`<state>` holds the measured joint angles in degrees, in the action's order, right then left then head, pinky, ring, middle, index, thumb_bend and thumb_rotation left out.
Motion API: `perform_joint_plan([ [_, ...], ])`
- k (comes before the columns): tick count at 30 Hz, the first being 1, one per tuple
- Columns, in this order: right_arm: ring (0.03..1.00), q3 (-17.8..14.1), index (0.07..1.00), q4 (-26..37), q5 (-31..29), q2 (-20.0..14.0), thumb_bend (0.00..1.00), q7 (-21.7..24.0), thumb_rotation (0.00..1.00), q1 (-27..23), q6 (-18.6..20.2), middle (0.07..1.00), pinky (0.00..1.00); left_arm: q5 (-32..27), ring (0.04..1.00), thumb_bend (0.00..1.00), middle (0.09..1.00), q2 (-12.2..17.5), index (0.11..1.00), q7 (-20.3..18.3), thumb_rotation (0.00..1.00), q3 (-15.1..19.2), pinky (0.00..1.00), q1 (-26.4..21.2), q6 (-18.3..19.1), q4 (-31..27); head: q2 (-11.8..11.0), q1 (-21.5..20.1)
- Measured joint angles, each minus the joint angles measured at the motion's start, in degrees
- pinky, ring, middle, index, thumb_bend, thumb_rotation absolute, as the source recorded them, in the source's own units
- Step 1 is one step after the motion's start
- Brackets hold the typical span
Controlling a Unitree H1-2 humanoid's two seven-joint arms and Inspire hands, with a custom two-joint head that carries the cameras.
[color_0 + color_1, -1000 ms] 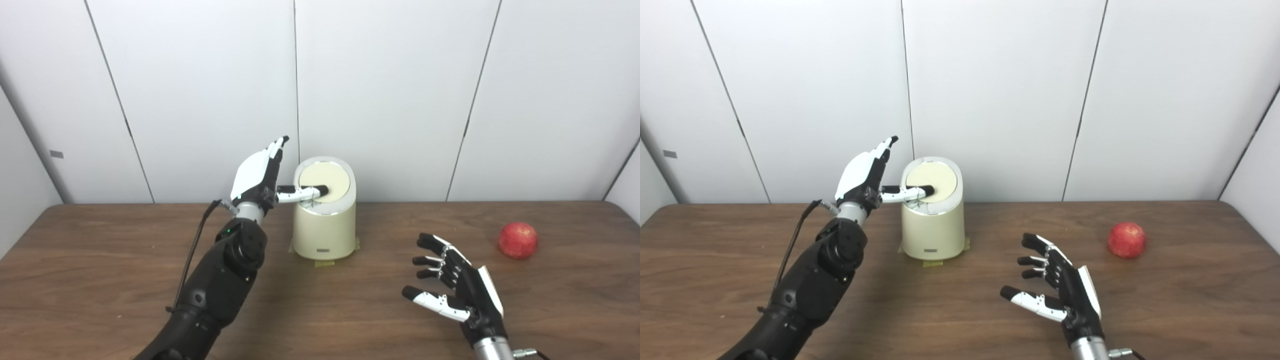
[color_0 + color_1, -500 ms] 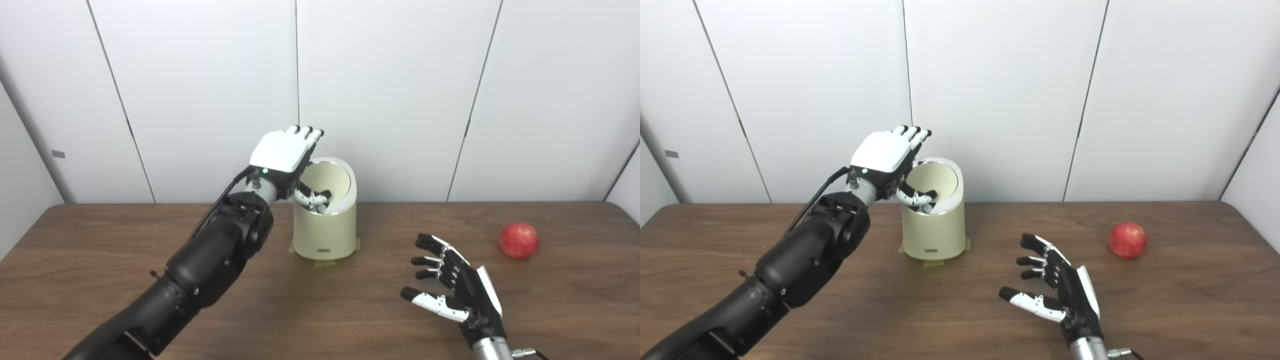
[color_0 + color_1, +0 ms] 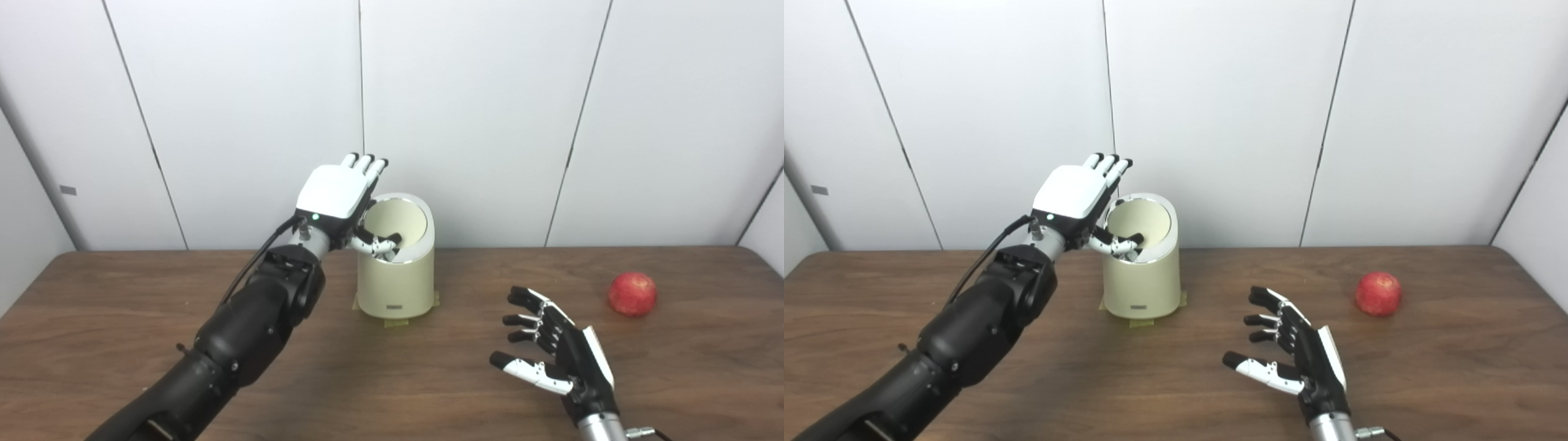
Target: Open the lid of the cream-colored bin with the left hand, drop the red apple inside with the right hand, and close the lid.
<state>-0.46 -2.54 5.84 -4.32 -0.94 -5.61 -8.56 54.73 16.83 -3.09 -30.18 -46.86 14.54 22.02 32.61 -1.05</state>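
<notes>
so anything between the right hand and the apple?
Nothing visible. The right hand hovers open over bare table; the red apple sits alone, farther back and to its right, with clear wood between them.

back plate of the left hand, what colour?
White, on the left hand; clearest in the left eye view.

Dark wood-grain table before white panelled wall (small grey tag, perhaps a label).

two head cams side by side, angled down across the tabletop toward its far edge and the wall panels; mid-range; both share nearly the whole scene, slightly offset sideways.
</notes>
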Motion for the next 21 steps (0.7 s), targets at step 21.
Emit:
perform_joint_plan([
  [21, 0.693, 0.2, 0.800, 0.0, -0.5, -0.4, 0.77, 0.9, 0.28, 0.0, 0.0, 0.797, 0.56, -33.8, 0.939, 0.76, 0.963, -8.8, 0.990, 8.6, 0.28, 28.5, 0.78, 15.4, -7.7, -12.4, 0.4, 1.0],
])
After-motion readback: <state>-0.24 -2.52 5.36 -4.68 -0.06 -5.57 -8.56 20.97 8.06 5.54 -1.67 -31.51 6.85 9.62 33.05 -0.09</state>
